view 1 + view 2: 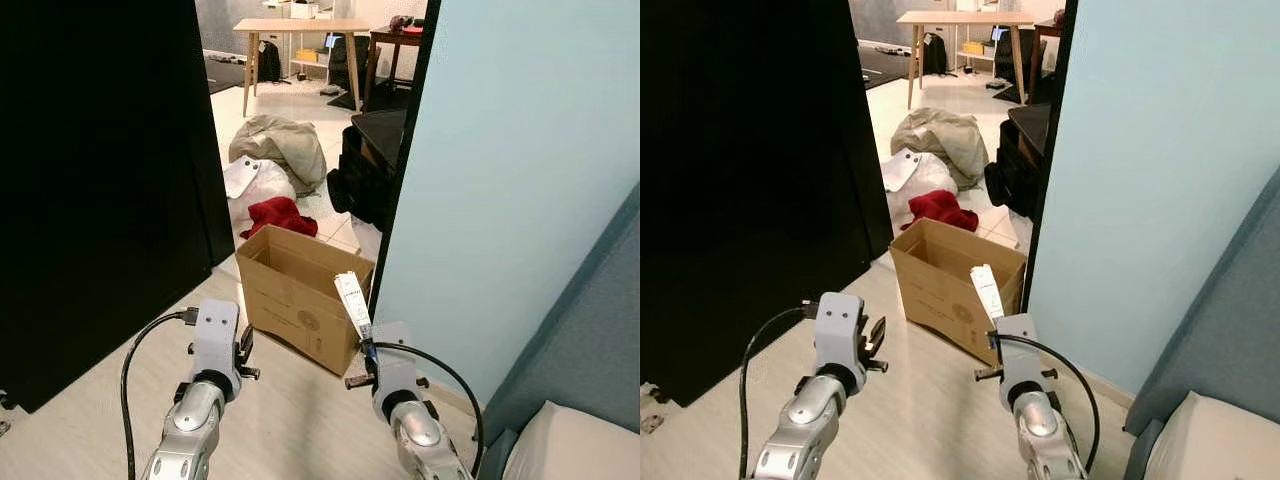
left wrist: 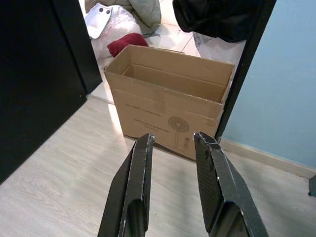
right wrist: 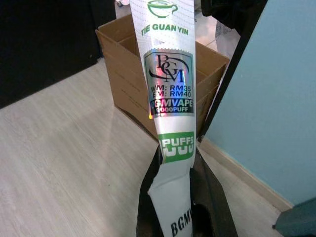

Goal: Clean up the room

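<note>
An open brown cardboard box (image 1: 300, 292) stands on the pale wood floor just ahead, in a doorway; what shows of its inside holds nothing. My right gripper (image 3: 176, 165) is shut on a long white printed packet (image 3: 169, 98), held upright a little short of the box's near right corner (image 1: 352, 298). My left gripper (image 2: 174, 138) is open with nothing between its fingers (image 2: 140, 173). It hovers well above the floor, pointing at the box's front face (image 2: 163, 116).
Left of the doorway is a black panel (image 1: 100, 180), right of it a light blue wall (image 1: 510, 180). Beyond the box lie a red cloth (image 1: 278, 213), a white bag (image 1: 262, 185), a beige garment heap (image 1: 283, 143) and black bags (image 1: 362, 172). A wooden table (image 1: 300, 25) stands far back.
</note>
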Robot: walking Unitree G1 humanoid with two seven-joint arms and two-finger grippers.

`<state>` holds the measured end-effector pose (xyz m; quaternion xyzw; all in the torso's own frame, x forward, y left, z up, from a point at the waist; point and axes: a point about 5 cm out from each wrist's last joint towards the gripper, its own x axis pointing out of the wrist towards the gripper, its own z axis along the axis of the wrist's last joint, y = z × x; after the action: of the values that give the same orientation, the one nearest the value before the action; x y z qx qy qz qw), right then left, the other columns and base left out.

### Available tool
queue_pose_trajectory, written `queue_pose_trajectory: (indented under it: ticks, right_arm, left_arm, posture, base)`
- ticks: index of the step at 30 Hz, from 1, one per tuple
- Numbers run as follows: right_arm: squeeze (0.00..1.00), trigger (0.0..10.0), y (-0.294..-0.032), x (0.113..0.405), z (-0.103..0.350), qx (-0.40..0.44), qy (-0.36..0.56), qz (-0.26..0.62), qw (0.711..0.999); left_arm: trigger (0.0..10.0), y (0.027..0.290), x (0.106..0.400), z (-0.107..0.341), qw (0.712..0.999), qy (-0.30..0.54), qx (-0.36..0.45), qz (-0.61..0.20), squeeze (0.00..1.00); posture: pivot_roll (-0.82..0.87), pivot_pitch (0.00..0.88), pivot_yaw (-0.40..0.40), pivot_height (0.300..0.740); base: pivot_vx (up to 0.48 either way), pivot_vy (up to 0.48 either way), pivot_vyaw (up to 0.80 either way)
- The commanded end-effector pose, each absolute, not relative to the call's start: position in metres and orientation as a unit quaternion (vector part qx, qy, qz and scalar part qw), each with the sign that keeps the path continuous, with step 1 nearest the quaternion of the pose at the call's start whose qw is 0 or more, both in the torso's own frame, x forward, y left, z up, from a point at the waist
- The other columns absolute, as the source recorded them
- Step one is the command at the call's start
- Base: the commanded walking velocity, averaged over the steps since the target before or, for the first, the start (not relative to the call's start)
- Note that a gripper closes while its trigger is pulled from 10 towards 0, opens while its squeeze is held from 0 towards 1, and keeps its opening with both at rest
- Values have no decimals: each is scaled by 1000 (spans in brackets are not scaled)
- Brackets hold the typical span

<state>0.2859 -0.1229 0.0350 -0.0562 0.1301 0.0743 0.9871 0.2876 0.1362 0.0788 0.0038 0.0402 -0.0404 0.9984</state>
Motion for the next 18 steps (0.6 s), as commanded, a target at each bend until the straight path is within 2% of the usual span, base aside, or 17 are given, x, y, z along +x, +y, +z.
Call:
queue_pose_trajectory:
  ticks: [1,18]
  right_arm:
    - [0,10000,-125,288,35,-51,131,72,988]
    - [0,10000,-126,290,36,-56,129,78,987]
  left_arm:
    - [10000,134,287,75,998,50,2,-44,0]
    - [10000,135,286,77,998,42,-8,-41,0]
  posture:
    - [12,48,5,739]
    - [11,47,-6,739]
  base:
    - [0,0,0]
    - [268,0,0]
